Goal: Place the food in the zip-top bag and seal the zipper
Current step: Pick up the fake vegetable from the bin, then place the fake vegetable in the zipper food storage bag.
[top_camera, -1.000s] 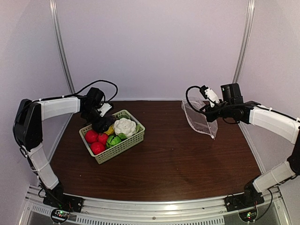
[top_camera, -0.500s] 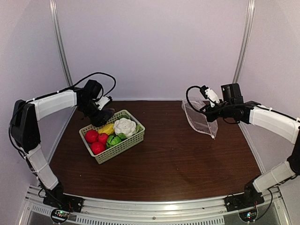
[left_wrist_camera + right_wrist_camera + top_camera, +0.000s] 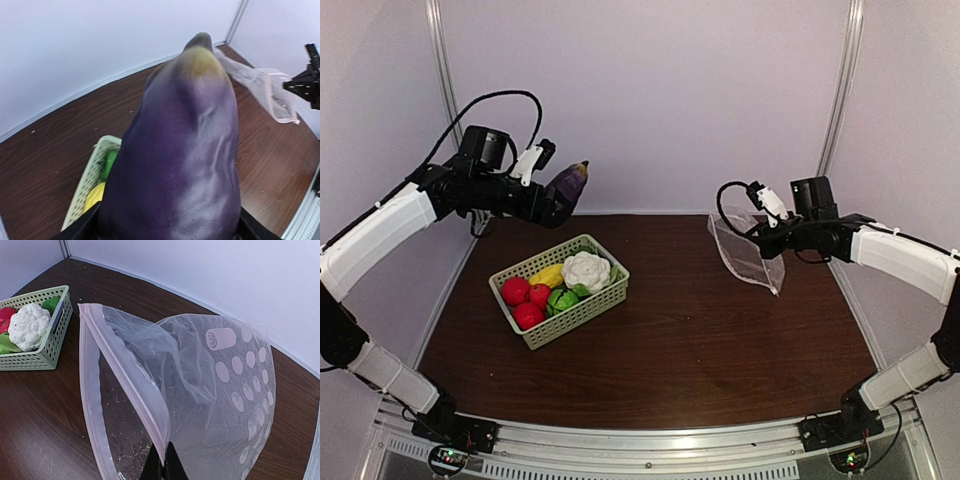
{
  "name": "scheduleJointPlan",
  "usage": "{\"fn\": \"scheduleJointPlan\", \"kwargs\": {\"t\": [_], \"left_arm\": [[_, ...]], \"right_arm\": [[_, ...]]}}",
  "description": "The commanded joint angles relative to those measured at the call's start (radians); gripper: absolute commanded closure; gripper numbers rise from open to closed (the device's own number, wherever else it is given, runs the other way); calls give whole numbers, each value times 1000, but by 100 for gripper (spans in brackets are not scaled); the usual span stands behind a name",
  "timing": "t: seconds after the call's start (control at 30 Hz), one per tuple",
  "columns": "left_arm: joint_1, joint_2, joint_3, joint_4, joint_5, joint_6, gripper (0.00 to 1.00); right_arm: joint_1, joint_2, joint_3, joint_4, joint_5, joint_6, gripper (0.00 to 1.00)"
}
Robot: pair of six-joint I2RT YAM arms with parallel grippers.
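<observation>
Left fingers (image 3: pixel 82 230) spread wide round the thick lower body of a glossy dark-purple toy aubergine with a greenish tip (image 3: pixel 185 150). It is gripped high in the air near the back wall, above and behind the pale green lattice basket (image 3: pixel 605 297), with its tip aimed across toward the bag. Rest of the food lies in the basket: white cauliflower (image 3: pixel 586 270), red round fruits (image 3: pixel 525 293), green leafy pieces, one yellow piece.

Right fingers (image 3: pixel 154 471) pinched closed on one lip of the clear, white-dotted zip-top bag (image 3: pixel 220 385), which hangs off the dark wood surface (image 3: pixel 700 340), well apart from the aubergine. Mouth gapes toward the basket side. Press-seal zipper strip (image 3: pixel 142 390) runs along the lip, unsealed.

Handling, as judged:
- The aubergine looks light and smooth-skinned. It is likely to slide if held on the taper, so the wide part is the safer hold.
- The bag is thin and floppy and is held by one lip only. It will probably swing or fold when nudged, and the free lip may sag shut.
- Tip-first entry suits the gap.
- The zipper will want one end steadied and a pinch run along it.
</observation>
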Motion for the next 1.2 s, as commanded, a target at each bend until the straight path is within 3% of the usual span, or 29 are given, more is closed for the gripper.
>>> {"fn": "scheduleJointPlan", "kwargs": {"t": [0.0, 0.43, 0.67, 0.83, 1.17], "left_arm": [[-93, -2, -39, 165, 164, -135, 50], [-265, 86, -236, 600, 306, -473, 52], [-358, 186, -236, 771, 359, -609, 54], [-392, 283, -250, 990, 435, -823, 54], [-420, 480, -224, 1282, 464, -1167, 56]], "right_arm": [[-7, 17, 52, -22, 0, 35, 100], [52, 88, 237, -146, 82, 27, 100], [107, 127, 276, -138, 125, 58, 100], [148, 153, 286, -140, 139, 60, 100], [172, 125, 280, -133, 140, 68, 100]]}}
